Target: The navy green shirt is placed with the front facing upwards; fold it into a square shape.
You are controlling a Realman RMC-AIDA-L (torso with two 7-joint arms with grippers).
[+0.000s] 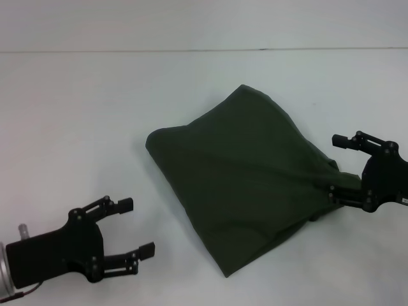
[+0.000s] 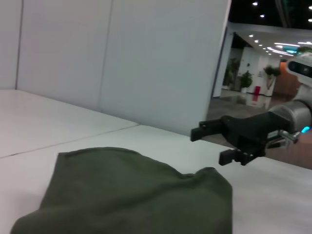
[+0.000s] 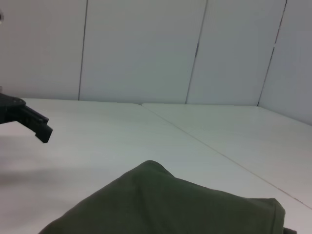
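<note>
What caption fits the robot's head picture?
Folded navy green shirt on white table; open right gripper at its edge, open left gripper apart.

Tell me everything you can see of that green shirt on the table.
The navy green shirt is dark olive, soft-looking cloth, already folded into a rough, skewed four-sided bundle with only plain fabric showing; no lettering or label is visible. It lies flat on the white table, slightly puffed at its folds. The right gripper is at its right edge, fingers apart. The left gripper sits apart from it, open.

Shirt (image 1: 239, 185): plain dark olive green, no print showing. Table (image 1: 76, 127): white. Both grippers, left (image 1: 131, 236) & right (image 1: 341, 166): black. Far wall (image 3: 146, 48): pale grey panels.
</note>
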